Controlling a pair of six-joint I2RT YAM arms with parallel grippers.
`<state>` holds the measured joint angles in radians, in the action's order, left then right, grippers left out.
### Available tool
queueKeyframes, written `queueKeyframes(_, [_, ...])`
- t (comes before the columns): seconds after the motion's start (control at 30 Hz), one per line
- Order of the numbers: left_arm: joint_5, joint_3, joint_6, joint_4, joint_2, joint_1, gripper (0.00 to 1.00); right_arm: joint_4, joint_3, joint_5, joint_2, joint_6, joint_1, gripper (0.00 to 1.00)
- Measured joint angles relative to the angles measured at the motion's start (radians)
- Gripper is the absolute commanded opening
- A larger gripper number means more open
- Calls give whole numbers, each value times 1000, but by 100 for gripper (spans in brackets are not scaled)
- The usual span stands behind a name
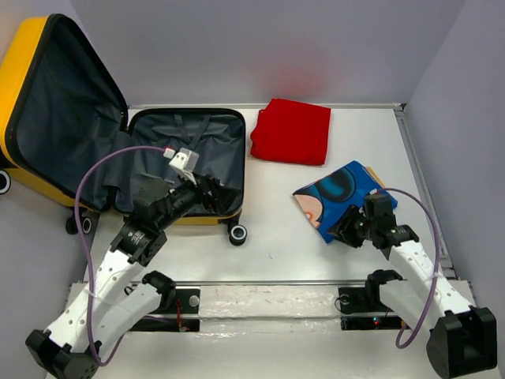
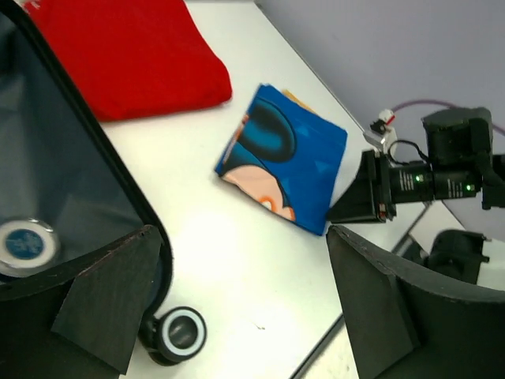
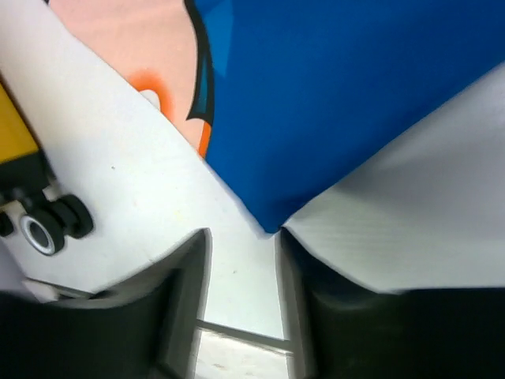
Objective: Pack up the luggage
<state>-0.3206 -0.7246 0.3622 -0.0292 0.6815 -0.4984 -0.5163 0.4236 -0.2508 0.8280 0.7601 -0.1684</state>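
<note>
worktop (image 1: 276,245): white, carries every item below. luggage (image 1: 24,71): yellow hard shell, lying open at the far left of the worktop, lid leaning back against the left wall, base tray flat beside it, grey lining showing and no cloth visible inside. red cloth (image 1: 290,131): folded, lying just right of the tray, apart from it. blue printed cloth (image 1: 339,193): folded, lying near the right arm, well apart from the luggage. left tool (image 2: 241,245): fingers wide apart, holding nothing, poised over the tray's near right rim, above a black wheel (image 2: 181,333). right tool (image 3: 241,264): fingers narrowly apart, low on the worktop, with the near corner of the blue printed cloth at the mouth of the gap; nothing appears clamped. step in hand, as judged: taking up the first cloth, with packing apparently not yet begun. next move, as judged: the right tool needs to get a finger under the cloth corner, shut on all its layers, lift it free and carry it leftward to the tray, where the left tool looks placed to steady the rim or receive it.
</note>
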Motion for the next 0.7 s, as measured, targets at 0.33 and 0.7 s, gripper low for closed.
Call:
queueKeyframes(0.33, [256, -159, 69, 19, 356, -508, 96, -111, 182, 122, -11, -63, -11, 73])
queueKeyframes(0.7, [571, -436, 109, 20, 913, -560, 94, -27, 379, 526, 29, -154, 7, 62])
